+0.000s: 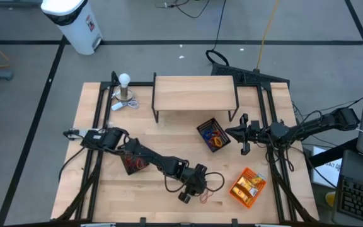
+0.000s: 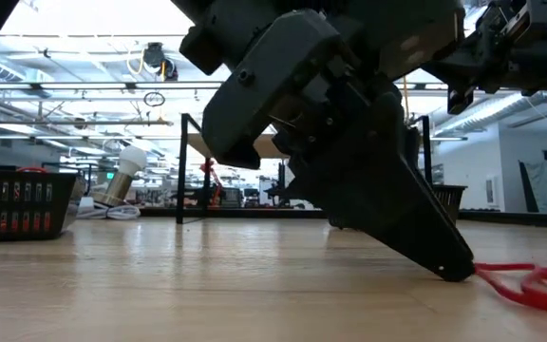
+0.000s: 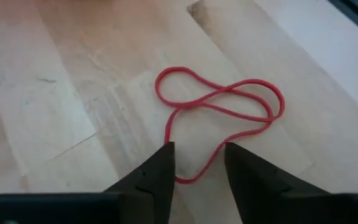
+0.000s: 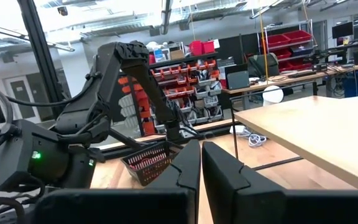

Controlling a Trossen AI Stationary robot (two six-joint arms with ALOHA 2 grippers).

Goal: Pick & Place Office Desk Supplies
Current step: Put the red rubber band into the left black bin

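A red rubber-band loop (image 3: 225, 90) lies flat and twisted on the wooden table near its front edge (image 1: 210, 194). My left gripper (image 3: 197, 165) slants down over the band's near end, open, with one finger on each side of that end; in the low view one fingertip (image 2: 454, 271) is down at the tabletop beside the band (image 2: 530, 285). My right gripper (image 4: 202, 168) hangs raised at the table's right side (image 1: 244, 135), shut and empty. An orange tray (image 1: 247, 187) to the right of the band holds yellow packets. My left gripper slants down from the table's left side, its two fingers astride the band's near end (image 3: 188, 180), which lies flat on the table. The band runs close along the fingers' inner edges; I cannot tell whether they touch it.
A black mesh tray (image 1: 213, 133) with coloured bands stands mid-table, and another (image 1: 133, 162) lies under my left arm. A low wooden shelf (image 1: 194, 91) and a small bulb lamp (image 1: 125, 88) stand at the back. A thin cable (image 1: 218, 180) loops beside the left gripper.
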